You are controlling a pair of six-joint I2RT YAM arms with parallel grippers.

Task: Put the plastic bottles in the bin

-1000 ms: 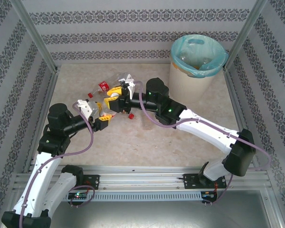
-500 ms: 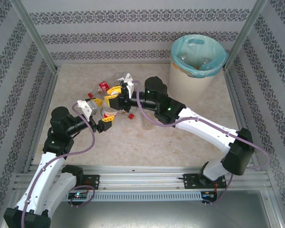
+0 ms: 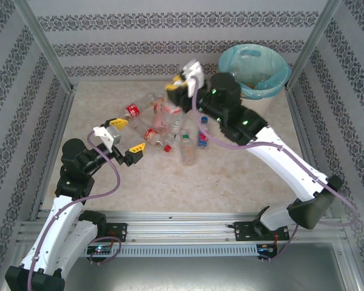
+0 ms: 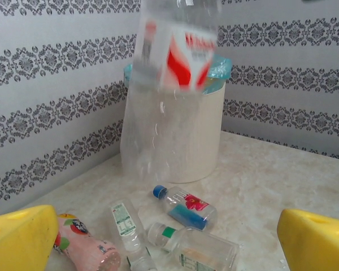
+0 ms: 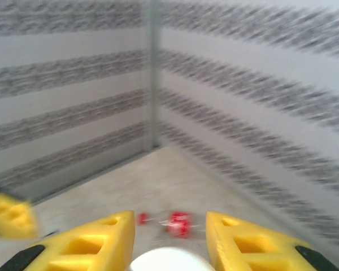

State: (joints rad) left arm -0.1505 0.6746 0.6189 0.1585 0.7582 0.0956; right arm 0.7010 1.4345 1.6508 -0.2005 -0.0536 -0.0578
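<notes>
**A:** While the right pincer hangs high above the table, what sits in it?

**B:** It is clamped on a red-labelled bottle. The bottle hangs straight below the yellow fingers, and the right wrist view has a white rounded top between them. The pincer is up near the table's far edge, left of the bin.

**A:** And the other one?

**B:** The left pincer is spread wide open, high over the table's left half. The loose bottles lie just beyond it, toward the far edge.

**A:** What is hard to see?

**B:** The hanging bottle is blurred in the left wrist view. The frame cuts off its top, and the label's words cannot be read. The white top in the right wrist view is cut off at the bottom edge. That view is smeared, so the red specks on the table below cannot be identified. From above, the right arm covers most of the bin's wall.

**A:** What holds what?

**B:** The bin stands in the table's far right corner, with a turquoise liner folded over its rim. Something clear glints inside, but how many bottles cannot be told. On the table lie a blue-capped bottle, a green-labelled bottle and a pink-labelled bottle, close together.
</notes>
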